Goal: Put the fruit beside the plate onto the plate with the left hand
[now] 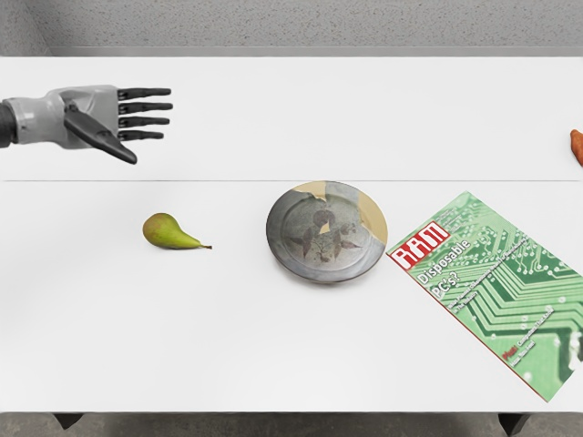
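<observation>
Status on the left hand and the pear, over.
Left hand open, fingers straight, far left, apart from pear. Pear on table, left of plate, untouched. Nothing between them. Right hand out of view.

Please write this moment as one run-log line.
left robot hand: open, holds nothing, away from pear | pear: on table, left of plate, not touching | step: grasp not begun

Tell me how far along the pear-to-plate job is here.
Nothing is done: the green pear lies left of the round grey plate, apart from it. In hand: nothing; the open left robot hand is at upper left, away from the pear. Left: reach, grasp, lift, place.
</observation>
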`<action>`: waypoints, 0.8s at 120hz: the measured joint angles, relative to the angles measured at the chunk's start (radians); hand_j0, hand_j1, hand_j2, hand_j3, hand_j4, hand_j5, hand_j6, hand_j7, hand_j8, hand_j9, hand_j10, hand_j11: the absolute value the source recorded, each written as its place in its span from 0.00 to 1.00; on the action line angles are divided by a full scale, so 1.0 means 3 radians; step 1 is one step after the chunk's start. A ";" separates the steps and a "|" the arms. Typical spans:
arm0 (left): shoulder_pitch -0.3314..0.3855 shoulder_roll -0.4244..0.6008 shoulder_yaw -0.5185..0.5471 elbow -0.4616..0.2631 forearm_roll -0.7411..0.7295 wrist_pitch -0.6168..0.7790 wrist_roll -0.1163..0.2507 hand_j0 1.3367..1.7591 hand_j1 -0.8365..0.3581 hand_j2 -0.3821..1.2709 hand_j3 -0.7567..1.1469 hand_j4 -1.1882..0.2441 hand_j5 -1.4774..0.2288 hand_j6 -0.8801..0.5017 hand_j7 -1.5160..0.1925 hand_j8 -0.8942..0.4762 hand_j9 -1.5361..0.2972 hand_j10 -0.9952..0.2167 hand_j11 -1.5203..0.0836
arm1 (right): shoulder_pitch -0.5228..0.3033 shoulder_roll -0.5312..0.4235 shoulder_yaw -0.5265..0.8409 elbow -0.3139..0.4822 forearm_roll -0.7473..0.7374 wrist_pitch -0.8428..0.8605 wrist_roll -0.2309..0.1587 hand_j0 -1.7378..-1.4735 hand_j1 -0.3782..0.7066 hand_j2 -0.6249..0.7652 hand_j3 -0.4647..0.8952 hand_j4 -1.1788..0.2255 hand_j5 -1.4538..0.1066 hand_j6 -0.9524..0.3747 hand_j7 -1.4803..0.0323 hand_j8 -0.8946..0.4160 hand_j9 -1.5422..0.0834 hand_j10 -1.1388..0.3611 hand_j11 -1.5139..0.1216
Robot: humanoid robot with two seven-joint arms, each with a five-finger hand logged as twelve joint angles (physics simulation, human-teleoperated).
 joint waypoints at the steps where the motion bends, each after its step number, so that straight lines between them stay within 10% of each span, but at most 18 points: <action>1: -0.0001 0.0007 -0.0002 0.0001 0.0008 0.0000 0.0000 0.76 0.99 0.23 0.40 0.83 0.87 0.64 0.89 0.65 0.84 0.82 0.95 | 0.0000 0.0000 0.0001 0.0004 0.0001 0.0000 0.0000 0.30 0.05 0.45 0.34 0.83 0.92 0.70 0.96 0.67 0.94 0.75 0.91; 45: -0.0005 -0.0365 0.0057 0.0007 0.1674 0.0417 0.0003 0.76 0.99 0.23 0.40 0.83 0.87 0.64 0.89 0.65 0.84 0.82 0.95 | 0.0004 0.0000 0.0006 0.0040 0.0018 0.0001 0.0000 0.30 0.05 0.45 0.34 0.83 0.92 0.71 0.96 0.67 0.94 0.75 0.91; 63: -0.0332 -0.0691 0.0710 -0.0075 0.1973 0.1237 -0.0026 0.76 0.99 0.23 0.40 0.83 0.87 0.64 0.89 0.65 0.84 0.82 0.95 | 0.0004 0.0000 0.0006 0.0041 0.0019 0.0001 0.0000 0.30 0.05 0.45 0.34 0.83 0.92 0.71 0.96 0.67 0.94 0.75 0.91; 96: -0.0712 -0.0588 0.1829 -0.1477 0.2139 0.2963 -0.0043 0.76 0.99 0.23 0.40 0.83 0.87 0.63 0.89 0.65 0.84 0.82 0.95 | 0.0004 0.0000 0.0006 0.0041 0.0019 0.0001 0.0000 0.30 0.05 0.45 0.34 0.83 0.92 0.71 0.96 0.67 0.94 0.75 0.91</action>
